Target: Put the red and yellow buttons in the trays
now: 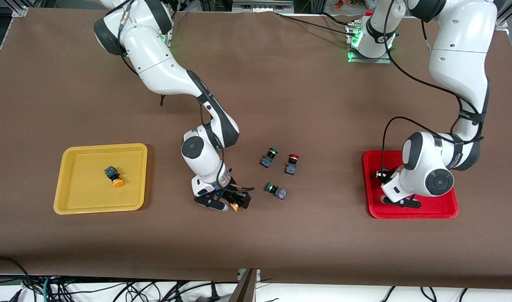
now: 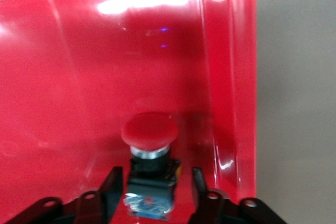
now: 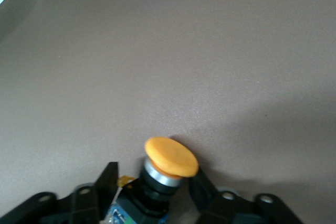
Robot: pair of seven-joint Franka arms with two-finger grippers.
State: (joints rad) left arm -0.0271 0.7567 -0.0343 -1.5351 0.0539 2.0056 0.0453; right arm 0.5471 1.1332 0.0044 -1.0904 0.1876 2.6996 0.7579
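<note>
My right gripper [image 1: 230,204] is down at the table, jaws open around a yellow button [image 1: 235,206] that lies tilted between its fingers [image 3: 170,169]. My left gripper [image 1: 389,188] is low in the red tray [image 1: 411,214], jaws open with small gaps on either side of a red button [image 2: 149,132] resting on the tray floor [image 2: 79,77]; the hand hides that button in the front view. Another yellow button [image 1: 113,176] lies in the yellow tray [image 1: 84,193]. Another red button [image 1: 292,163] lies on the table between the two arms.
Two green-capped buttons [image 1: 269,157] [image 1: 276,191] lie on the brown table beside the loose red button, between the two grippers. The yellow tray is toward the right arm's end of the table, the red tray toward the left arm's end.
</note>
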